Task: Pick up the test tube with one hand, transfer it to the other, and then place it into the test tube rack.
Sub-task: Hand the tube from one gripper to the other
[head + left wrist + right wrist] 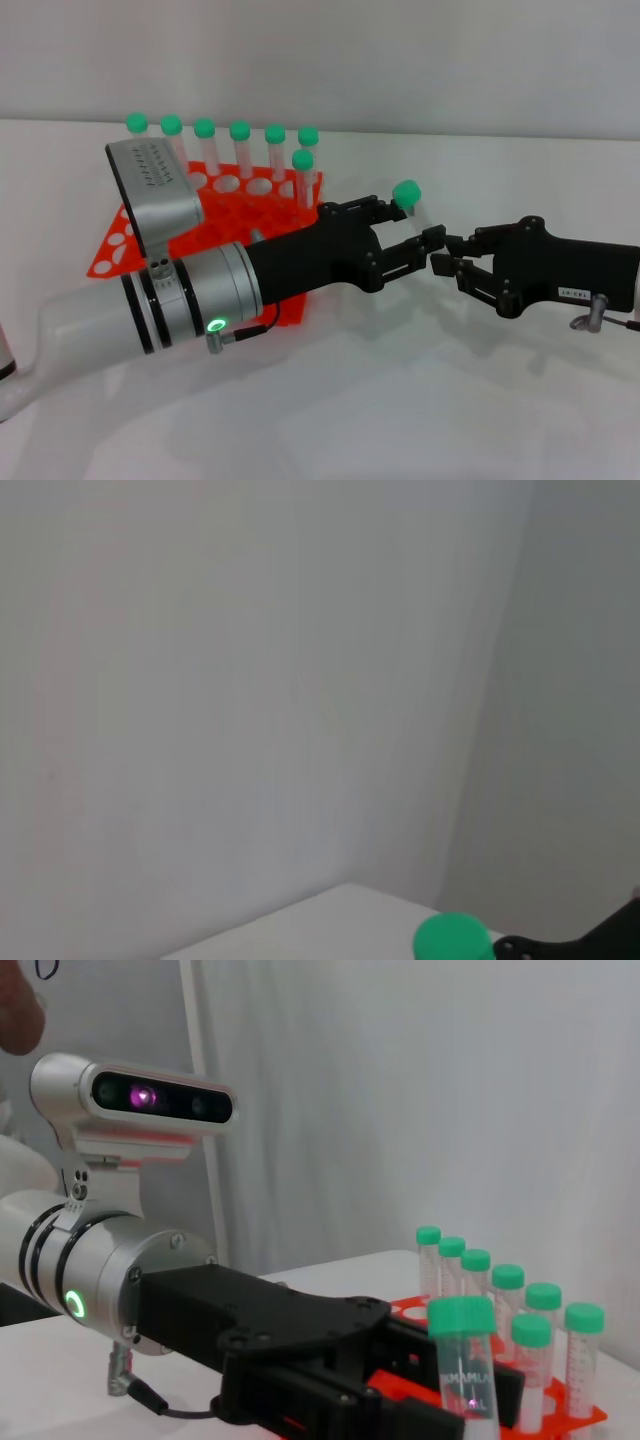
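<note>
The left arm reaches in from the near left, its thick silver-white forearm angled toward the middle, with a green ring light glowing on its near side and a grey perforated box sitting on top. Its black left gripper (415,235) points right, fingers (372,212) spread to either side of a green-capped tube. The right arm comes in level from the right edge, a white label on its black body. The right gripper (448,262) points left, its fingertips meeting the left gripper's, with the short fingers (470,275) nearly shut.
</note>
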`<state>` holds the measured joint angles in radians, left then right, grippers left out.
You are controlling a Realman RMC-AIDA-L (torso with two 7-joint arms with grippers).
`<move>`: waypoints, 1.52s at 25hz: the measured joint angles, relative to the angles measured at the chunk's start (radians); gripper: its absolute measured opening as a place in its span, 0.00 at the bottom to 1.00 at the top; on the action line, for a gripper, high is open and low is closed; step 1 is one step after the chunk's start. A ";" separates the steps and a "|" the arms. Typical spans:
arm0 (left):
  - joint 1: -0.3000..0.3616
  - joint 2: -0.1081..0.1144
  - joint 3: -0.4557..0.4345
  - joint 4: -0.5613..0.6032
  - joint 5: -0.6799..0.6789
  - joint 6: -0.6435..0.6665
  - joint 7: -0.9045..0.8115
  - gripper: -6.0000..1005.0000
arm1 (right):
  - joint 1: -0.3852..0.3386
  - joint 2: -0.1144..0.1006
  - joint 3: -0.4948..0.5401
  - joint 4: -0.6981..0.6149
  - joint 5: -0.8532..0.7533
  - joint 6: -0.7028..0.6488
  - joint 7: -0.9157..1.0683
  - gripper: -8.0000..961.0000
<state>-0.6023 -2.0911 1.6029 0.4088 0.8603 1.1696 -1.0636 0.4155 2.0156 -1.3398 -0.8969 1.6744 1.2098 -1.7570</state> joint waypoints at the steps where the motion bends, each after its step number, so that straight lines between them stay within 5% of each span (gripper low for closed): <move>1: 0.000 0.000 0.001 0.000 -0.001 0.000 0.000 0.57 | 0.000 0.000 0.000 0.000 0.000 -0.001 0.000 0.23; 9: -0.001 0.000 0.003 0.001 -0.010 0.003 -0.004 0.47 | 0.000 0.001 0.001 -0.005 0.000 -0.002 -0.002 0.23; 12: 0.000 0.001 0.003 0.001 -0.013 0.004 -0.008 0.36 | 0.000 0.001 0.001 -0.002 0.001 -0.002 -0.002 0.23; 38: 0.015 0.006 0.003 0.001 -0.026 0.025 -0.010 0.17 | 0.002 0.004 -0.008 0.026 0.027 -0.018 0.005 0.24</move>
<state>-0.5870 -2.0852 1.6060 0.4095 0.8342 1.1951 -1.0732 0.4173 2.0200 -1.3473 -0.8710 1.7019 1.1918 -1.7520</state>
